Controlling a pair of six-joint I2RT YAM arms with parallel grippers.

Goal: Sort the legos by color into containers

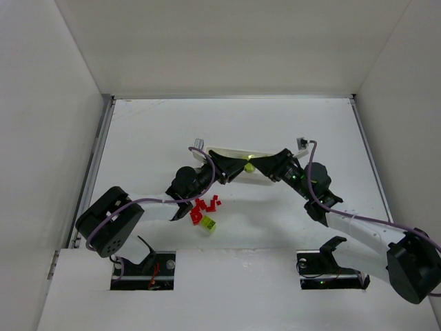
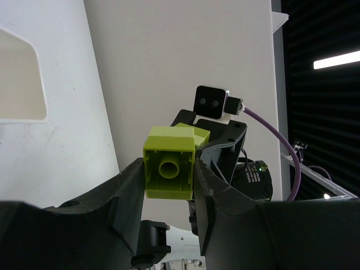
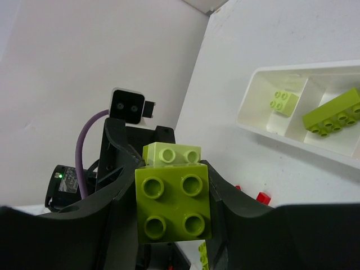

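Observation:
My two grippers meet tip to tip high above the white tray (image 1: 219,152). The left gripper (image 2: 169,171) is shut on a lime-green lego (image 2: 167,181) that shows its hollow underside. The right gripper (image 3: 174,194) is shut on a second lime-green lego (image 3: 173,203), studs facing its camera. The two bricks touch; whether they are joined I cannot tell. From above only a spot of green (image 1: 249,166) shows between the left gripper (image 1: 239,169) and the right gripper (image 1: 260,167). Two more green legos, a square one (image 3: 283,102) and a long one (image 3: 333,111), lie in separate containers.
A small pile of red legos (image 1: 205,205) lies on the table near the left arm, with one green brick (image 1: 208,224) beside it. Red bricks (image 3: 262,197) also show below the right gripper. White walls close in the table on three sides.

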